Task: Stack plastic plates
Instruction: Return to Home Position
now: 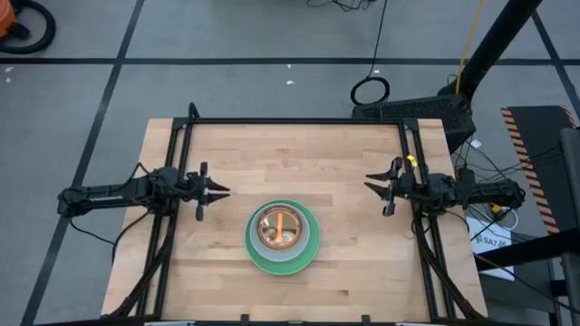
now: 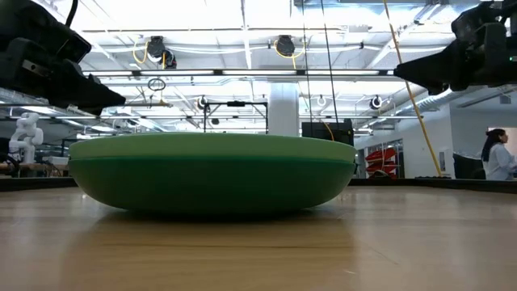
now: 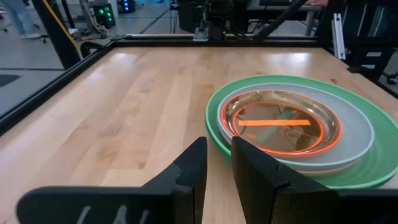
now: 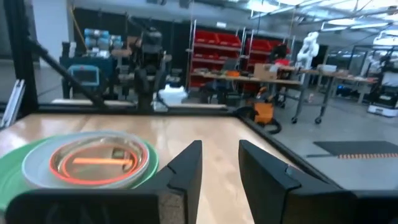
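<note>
The plastic plates (image 1: 283, 237) sit nested in one stack on the table, near its front middle: a green plate at the bottom, a pale one on it, a shiny orange-rimmed one on top (image 3: 281, 127). From the low view only the green rim (image 2: 212, 171) shows. My left gripper (image 1: 223, 192) hovers to the left of the stack with its fingers (image 3: 217, 168) a small gap apart. My right gripper (image 1: 370, 186) hovers to the right of the stack, also slightly open (image 4: 220, 163). Neither touches a plate.
A black frame (image 1: 299, 121) runs along the far edge and both sides of the wooden table. Bare wood (image 1: 299, 163) lies between the grippers and behind the stack. Beyond the table, a person (image 2: 498, 156) stands far off in the room.
</note>
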`<state>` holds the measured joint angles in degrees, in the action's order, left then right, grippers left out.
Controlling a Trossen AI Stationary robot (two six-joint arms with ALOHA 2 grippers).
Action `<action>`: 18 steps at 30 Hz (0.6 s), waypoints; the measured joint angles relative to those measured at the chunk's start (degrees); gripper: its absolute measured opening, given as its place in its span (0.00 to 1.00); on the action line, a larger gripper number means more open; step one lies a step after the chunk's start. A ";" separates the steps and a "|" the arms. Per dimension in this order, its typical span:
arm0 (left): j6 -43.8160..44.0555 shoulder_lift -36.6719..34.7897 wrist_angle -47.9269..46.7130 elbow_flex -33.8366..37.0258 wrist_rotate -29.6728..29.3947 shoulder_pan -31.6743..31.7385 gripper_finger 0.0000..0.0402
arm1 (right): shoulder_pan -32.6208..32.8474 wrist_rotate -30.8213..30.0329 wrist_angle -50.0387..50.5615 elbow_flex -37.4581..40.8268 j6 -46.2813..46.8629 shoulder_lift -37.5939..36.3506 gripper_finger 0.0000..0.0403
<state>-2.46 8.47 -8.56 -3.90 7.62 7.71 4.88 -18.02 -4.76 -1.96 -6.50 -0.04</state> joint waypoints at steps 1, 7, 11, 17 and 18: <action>-0.02 0.01 0.00 0.00 0.01 0.14 0.20 | -0.06 0.00 0.08 -0.05 0.00 0.12 0.24; -0.07 0.12 -0.02 0.00 -0.01 0.69 0.20 | -0.06 -0.02 2.04 -0.52 -0.20 0.12 0.24; -0.39 0.25 -0.28 0.00 -2.57 0.98 0.20 | -0.13 -3.67 3.47 -0.50 -0.68 0.48 0.24; 2.96 0.26 -0.52 0.00 -6.43 0.98 0.20 | -0.32 -4.26 3.94 -0.43 3.34 2.97 0.24; 2.60 0.26 -0.52 0.00 -6.43 0.98 0.20 | -0.32 -4.26 3.94 -0.43 5.89 3.38 0.24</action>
<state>0.14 8.73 -9.07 -3.90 1.18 8.69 4.56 -22.28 -0.82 -2.39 -0.61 3.33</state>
